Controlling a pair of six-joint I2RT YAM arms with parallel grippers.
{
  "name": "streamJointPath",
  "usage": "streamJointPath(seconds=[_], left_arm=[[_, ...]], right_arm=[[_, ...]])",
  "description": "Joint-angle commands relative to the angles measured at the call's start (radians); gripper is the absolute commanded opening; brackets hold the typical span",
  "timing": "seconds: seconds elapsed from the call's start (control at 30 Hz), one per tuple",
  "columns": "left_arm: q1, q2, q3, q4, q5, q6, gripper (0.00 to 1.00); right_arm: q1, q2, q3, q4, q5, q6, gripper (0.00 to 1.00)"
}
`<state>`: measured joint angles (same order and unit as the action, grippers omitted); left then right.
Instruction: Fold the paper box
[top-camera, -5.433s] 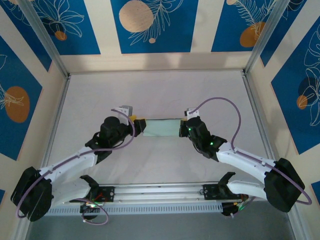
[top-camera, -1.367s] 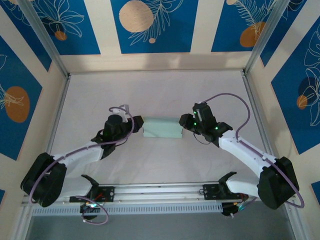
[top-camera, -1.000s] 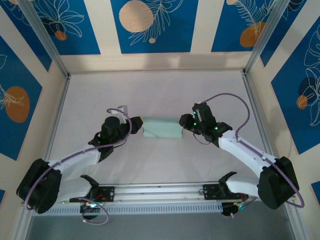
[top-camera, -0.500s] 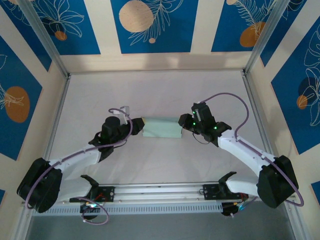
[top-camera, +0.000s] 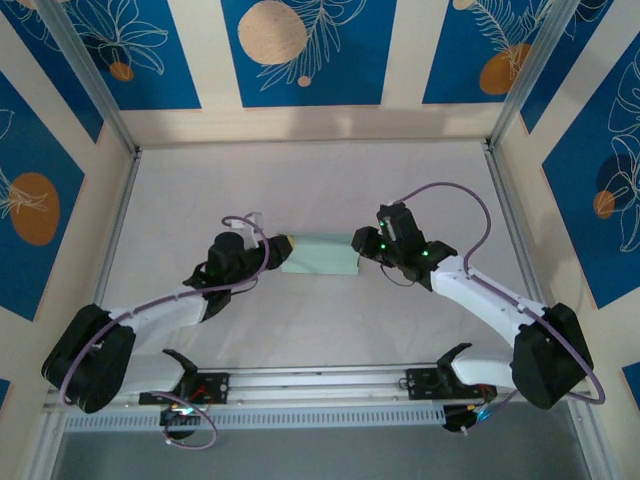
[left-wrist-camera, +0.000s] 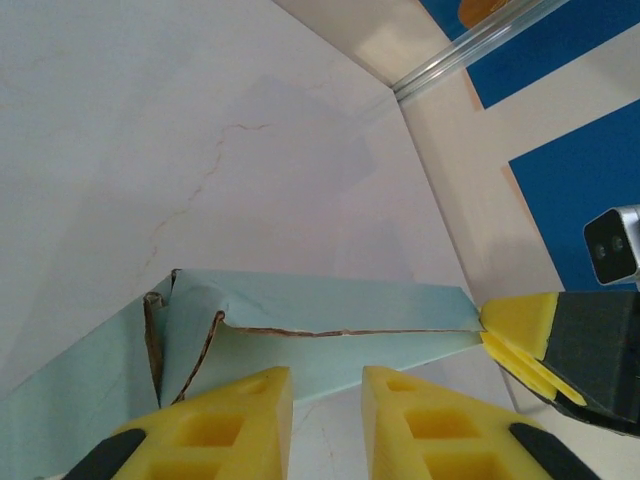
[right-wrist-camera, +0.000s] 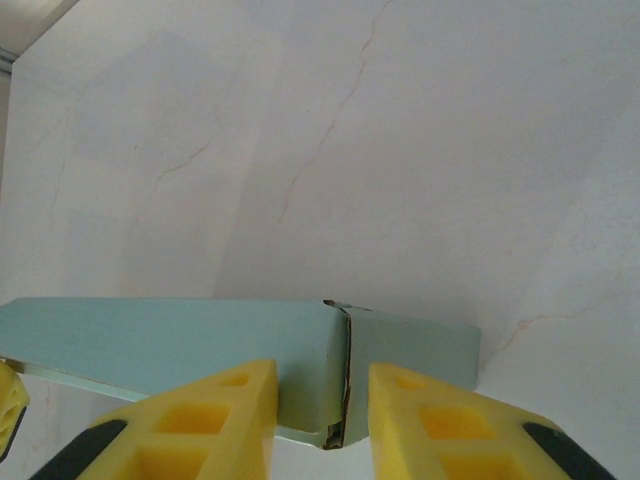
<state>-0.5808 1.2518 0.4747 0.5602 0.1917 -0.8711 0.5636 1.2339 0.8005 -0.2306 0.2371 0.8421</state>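
Lying flat near the middle of the bench (top-camera: 300, 180), the paper box (top-camera: 320, 254) is showing as a pale grey-green slab with its long side running from 9 o'clock to 3 o'clock in the top view. The left end effector (top-camera: 272, 251) is sitting at the box's 9 o'clock end and the right end effector (top-camera: 357, 243) at its 3 o'clock end, each just at the card. From the left wrist, the left end effector (left-wrist-camera: 327, 385) is pointing at a loosely tucked end flap whose brown cut edge is gaping; its yellow fingers (left-wrist-camera: 240, 400) are standing slightly apart, released, with nothing pinched between them. At 3 o'clock in that view a yellow tip of the other end effector is meeting the box's far corner. From the right wrist, the right end effector (right-wrist-camera: 323, 375) is also released, its fingers (right-wrist-camera: 420, 400) narrowly parted, with a seam of the box (right-wrist-camera: 170, 340) lying in the gap; contact there cannot be told.
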Motion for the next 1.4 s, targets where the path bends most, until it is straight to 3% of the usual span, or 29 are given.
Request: streamJointPath(seconds=[0.0, 0.17, 0.3, 0.47, 0.8, 1.0, 1.37], left_arm=[[-0.001, -0.045, -0.006, -0.047, -0.02, 0.041, 0.27], [0.018, -0.178, 0.056, -0.276, -0.075, 0.159, 0.43], [0.051, -0.254, 0.134, -0.41, -0.056, 0.244, 0.47], [0.082, -0.23, 0.213, -0.53, -0.048, 0.31, 0.53], [0.107, -0.053, 0.303, -0.521, 0.099, 0.258, 0.56], [0.111, -0.018, 0.298, -0.485, 0.145, 0.192, 0.49], [0.111, -0.026, 0.259, -0.482, 0.114, 0.184, 0.48]], right_arm=[[0.009, 0.018, -0.002, -0.118, 0.031, -0.033, 0.31], [0.007, 0.007, 0.007, -0.139, 0.048, -0.05, 0.31], [0.009, 0.003, 0.015, -0.149, 0.051, -0.058, 0.32], [0.013, 0.002, 0.02, -0.154, 0.051, -0.066, 0.31], [0.019, 0.008, 0.034, -0.167, 0.039, -0.068, 0.32], [0.022, 0.018, 0.034, -0.164, 0.045, -0.058, 0.32], [0.03, 0.024, 0.041, -0.162, 0.051, -0.056, 0.32]])
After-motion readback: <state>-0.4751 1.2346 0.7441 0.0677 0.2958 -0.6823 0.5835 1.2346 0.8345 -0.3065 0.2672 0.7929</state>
